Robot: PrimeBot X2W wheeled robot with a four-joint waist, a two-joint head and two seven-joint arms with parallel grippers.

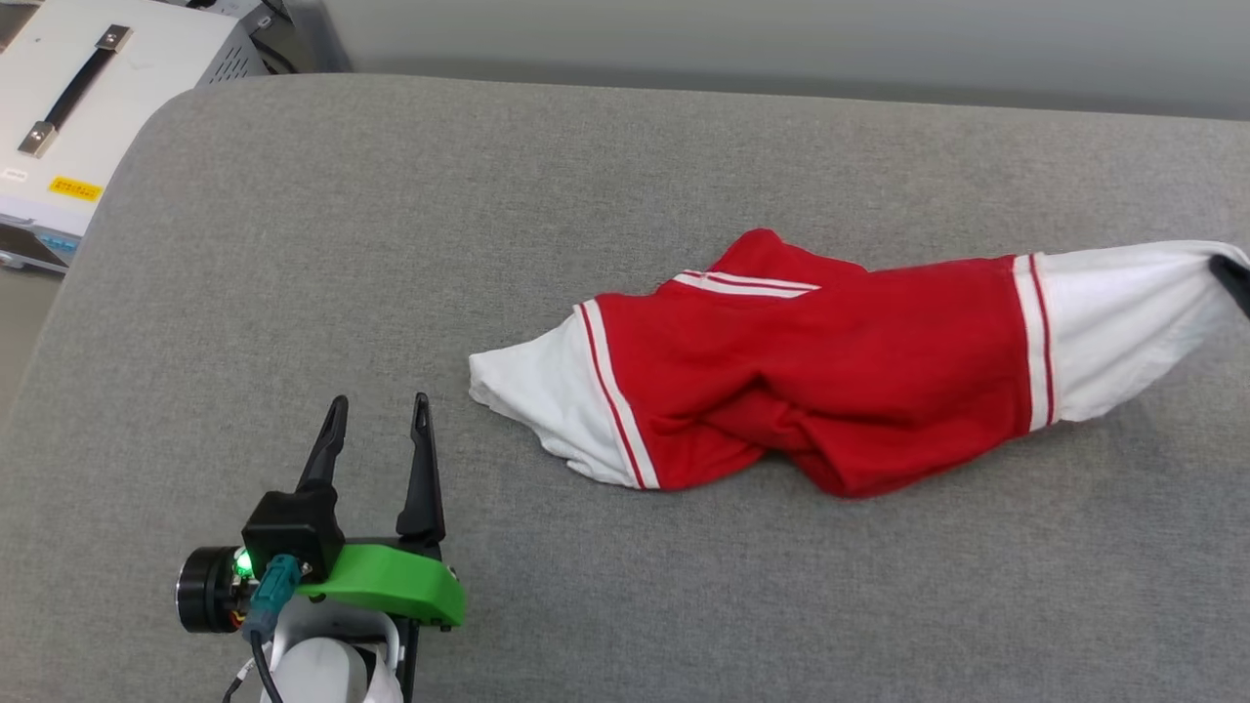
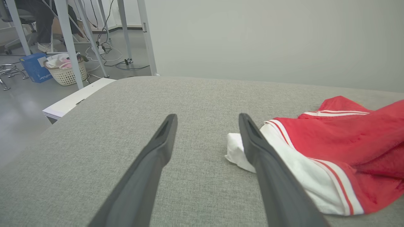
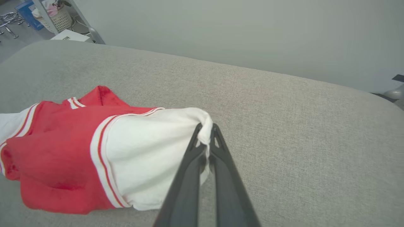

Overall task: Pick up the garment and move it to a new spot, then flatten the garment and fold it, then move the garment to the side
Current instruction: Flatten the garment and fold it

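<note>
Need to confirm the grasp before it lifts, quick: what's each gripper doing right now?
Left gripper: open, holding nothing.
Right gripper: closed on a white sleeve of the garment.

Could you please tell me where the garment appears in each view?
Head view: garment right of centre, reaching the right edge.
Left wrist view: garment at the right, beside the open left gripper.
Right wrist view: garment at left, sleeve pinched by the right gripper.
Shared landmark: the grey table top.
</note>
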